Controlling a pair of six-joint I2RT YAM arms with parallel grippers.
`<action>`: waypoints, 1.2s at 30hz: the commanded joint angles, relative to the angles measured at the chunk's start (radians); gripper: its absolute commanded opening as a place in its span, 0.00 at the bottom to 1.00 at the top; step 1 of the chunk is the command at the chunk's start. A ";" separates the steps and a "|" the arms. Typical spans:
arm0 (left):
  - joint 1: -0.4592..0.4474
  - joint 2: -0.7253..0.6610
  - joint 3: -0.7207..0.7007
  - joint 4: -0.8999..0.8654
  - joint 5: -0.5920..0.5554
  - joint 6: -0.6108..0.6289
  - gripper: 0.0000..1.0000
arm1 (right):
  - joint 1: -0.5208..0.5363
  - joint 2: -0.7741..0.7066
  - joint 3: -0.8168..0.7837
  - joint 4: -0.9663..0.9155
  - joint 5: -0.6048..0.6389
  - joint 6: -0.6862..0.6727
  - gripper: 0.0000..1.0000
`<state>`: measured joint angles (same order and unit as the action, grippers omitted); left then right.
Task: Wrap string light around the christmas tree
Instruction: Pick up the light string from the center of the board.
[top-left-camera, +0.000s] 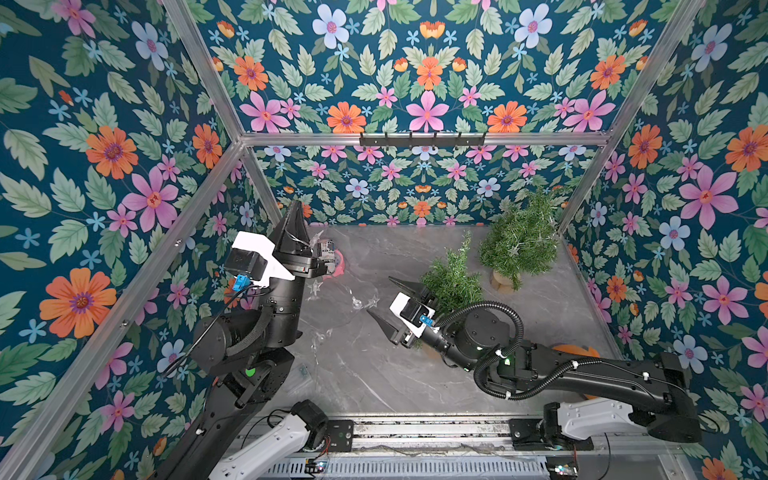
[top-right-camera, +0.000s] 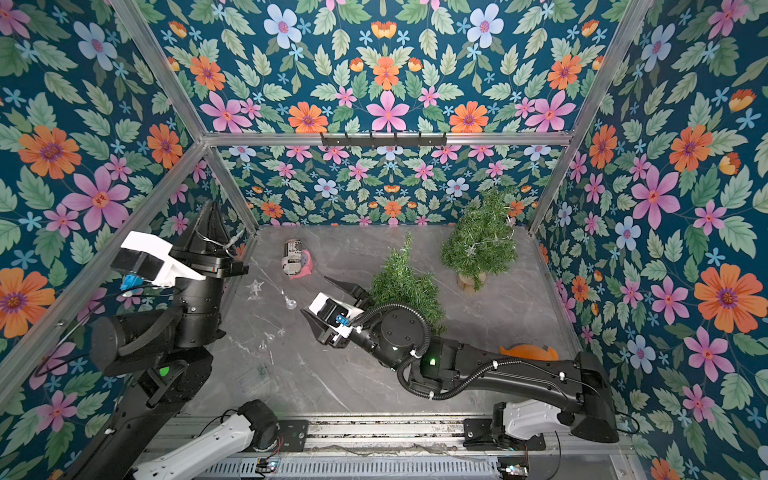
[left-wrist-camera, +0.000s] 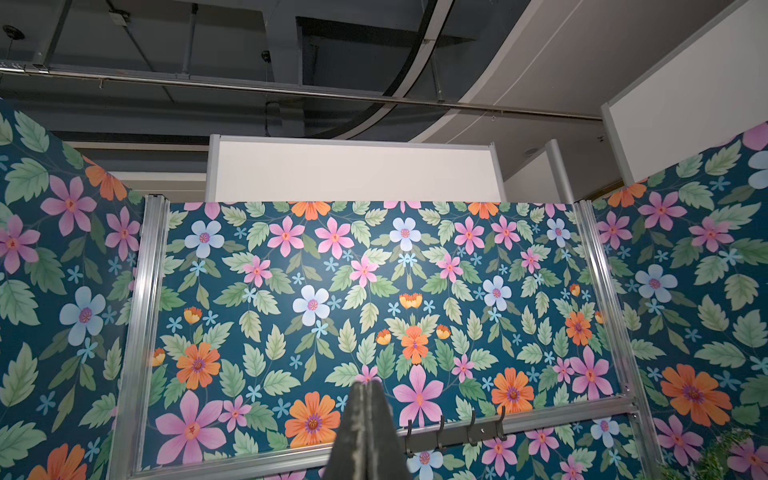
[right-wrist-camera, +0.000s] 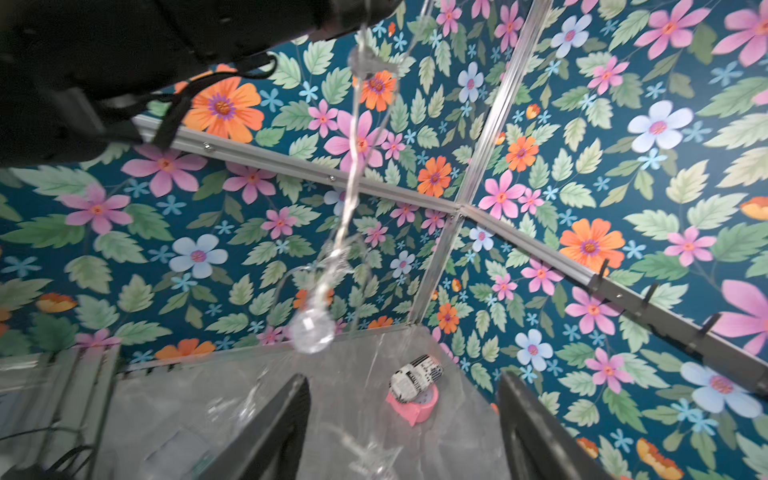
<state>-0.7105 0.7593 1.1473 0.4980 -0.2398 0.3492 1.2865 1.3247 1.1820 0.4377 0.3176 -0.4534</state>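
The right wrist view shows the string light (right-wrist-camera: 353, 166) dangling, blurred, from the raised left hand (top-left-camera: 297, 208) at far left, down toward the bench (top-left-camera: 374, 374). Left hand is clamped shut on the wire. Right hand (top-left-camera: 388, 301) has its fingers wide apart, beside the near christmas tree (top-left-camera: 451, 278). Small stars sit in the far christmas tree (top-left-camera: 519, 237), wire hard to trace. Pink tape (top-right-camera: 305, 268) shows whole in a top view
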 joint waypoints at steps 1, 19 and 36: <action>0.001 -0.006 0.013 0.002 0.025 0.013 0.00 | -0.041 0.017 0.066 0.032 -0.009 -0.007 0.63; 0.000 -0.028 -0.001 -0.054 0.062 -0.068 0.00 | -0.277 0.177 0.269 -0.290 -0.532 0.248 0.67; 0.001 -0.018 -0.004 -0.070 0.056 -0.096 0.00 | -0.235 0.297 0.276 -0.279 -0.737 0.299 0.61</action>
<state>-0.7105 0.7399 1.1419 0.4187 -0.1822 0.2611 1.0382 1.6241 1.4677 0.1112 -0.3508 -0.1799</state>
